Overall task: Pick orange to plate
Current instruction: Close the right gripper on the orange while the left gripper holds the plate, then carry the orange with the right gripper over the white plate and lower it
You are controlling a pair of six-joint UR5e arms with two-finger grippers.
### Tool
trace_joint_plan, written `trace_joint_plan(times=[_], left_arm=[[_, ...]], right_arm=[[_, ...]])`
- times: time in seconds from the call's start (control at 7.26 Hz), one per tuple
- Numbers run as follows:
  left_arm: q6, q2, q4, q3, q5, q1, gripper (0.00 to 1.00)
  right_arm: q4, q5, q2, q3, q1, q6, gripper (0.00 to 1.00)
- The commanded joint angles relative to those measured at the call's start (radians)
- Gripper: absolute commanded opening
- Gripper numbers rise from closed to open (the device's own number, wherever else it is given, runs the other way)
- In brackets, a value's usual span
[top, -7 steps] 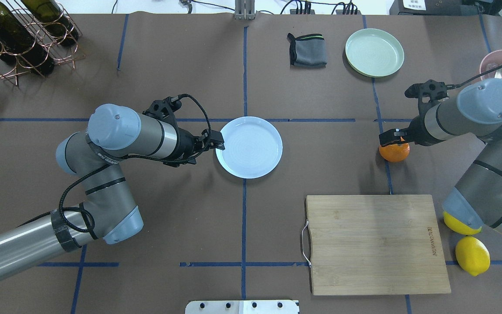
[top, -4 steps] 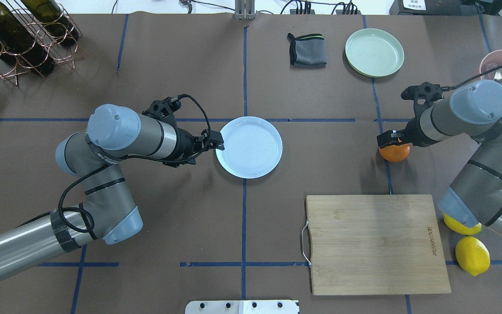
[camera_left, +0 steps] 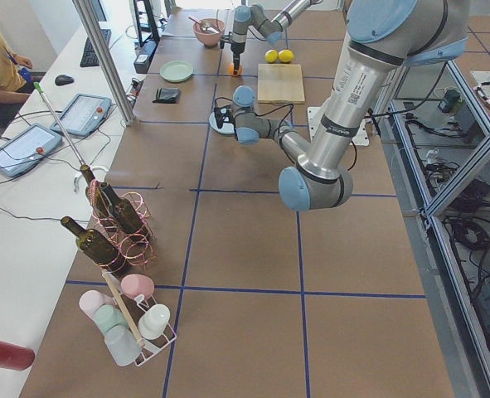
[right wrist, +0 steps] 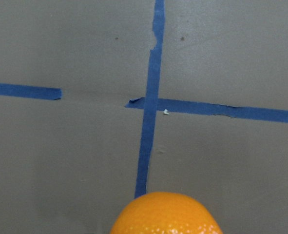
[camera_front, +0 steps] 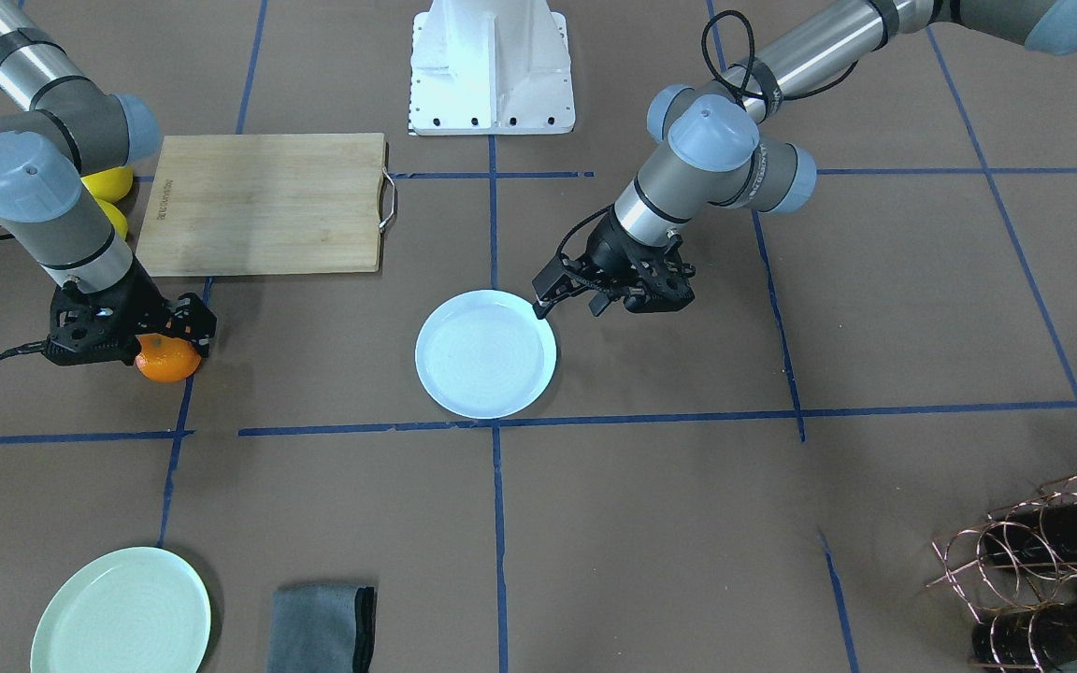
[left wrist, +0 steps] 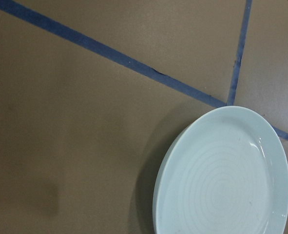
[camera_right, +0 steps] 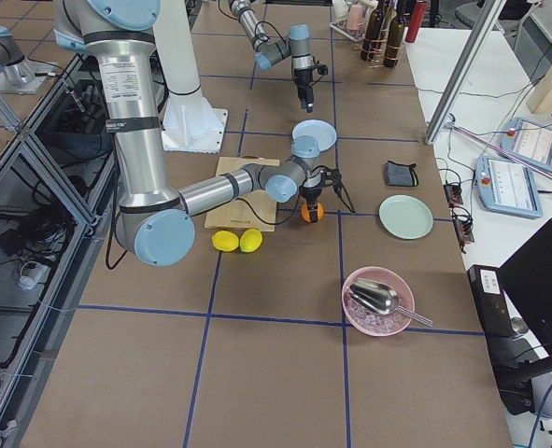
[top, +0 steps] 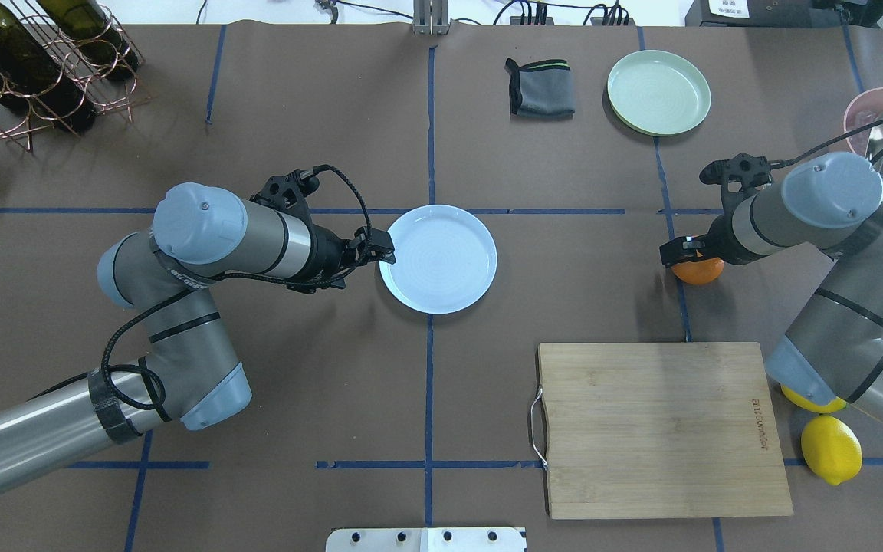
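Brown paper covers the table (top: 319, 368), with a grid of blue tape on it. All positions below are given from the bamboo cutting board (top: 660, 428), which lies at the robot's edge with its wire handle toward the robot's left.

- Left arm (top: 204, 253): reaches in well off the board's handle end. Left gripper (camera_front: 568, 304) is low, just beside the white plate's rim, with the jaws spread and nothing between them.
- Right arm (top: 832, 199): bends in past the board's other end. Right gripper (top: 685, 249) is straight down on the orange, with black fingers either side of the fruit. I cannot tell whether they press on it or stand clear.
- White plate (top: 441, 259): beyond the board's far edge and off toward the handle side. It is bare.
- Pale green plate (top: 659, 92): well beyond the board's far edge, on the side away from the robot.
- Grey folded cloth (top: 541, 90): the same distance out, above the board's handle end.
- Two lemons (top: 831, 448): just off the board's end opposite the handle. One is half hidden under the right arm.
- Orange (top: 700, 271): on the table just beyond the board's far edge, apart from it and well apart from the white plate. It sits on a blue tape line, with its top hidden by the gripper. The right wrist view shows only its upper curve, at the bottom edge.
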State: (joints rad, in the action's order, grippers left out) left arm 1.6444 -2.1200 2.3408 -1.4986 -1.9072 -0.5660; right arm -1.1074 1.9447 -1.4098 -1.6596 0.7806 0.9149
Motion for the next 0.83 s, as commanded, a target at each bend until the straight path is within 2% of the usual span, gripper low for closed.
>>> trace_joint_plan(times=[0.0,0.14,0.28,0.41,0.55,0.69], left_arm=[[0.000,0.002,0.000,-0.002,-0.001,0.000,1.00],[0.000,0.002,0.000,-0.003,-0.001,0.000,1.00],[0.000,0.002,0.000,-0.003,-0.001,0.000,1.00],[0.000,0.002,0.000,-0.015,-0.001,0.000,1.00],[0.000,0.003,-0.002,-0.035,-0.003,-0.002,1.00],[0.000,0.015,-0.006,-0.064,-0.004,-0.002,1.00]], right_arm=[[0.008,0.000,0.000,0.000,-0.001,0.010,0.08],[0.008,0.002,0.000,-0.017,0.000,0.010,0.00],[0.006,0.003,0.003,-0.066,-0.001,0.025,0.00],[-0.021,0.009,0.090,-0.097,-0.006,0.130,0.00],[-0.034,-0.006,0.201,-0.079,-0.097,0.283,0.00],[-0.032,-0.057,0.348,0.008,-0.147,0.421,0.00]])
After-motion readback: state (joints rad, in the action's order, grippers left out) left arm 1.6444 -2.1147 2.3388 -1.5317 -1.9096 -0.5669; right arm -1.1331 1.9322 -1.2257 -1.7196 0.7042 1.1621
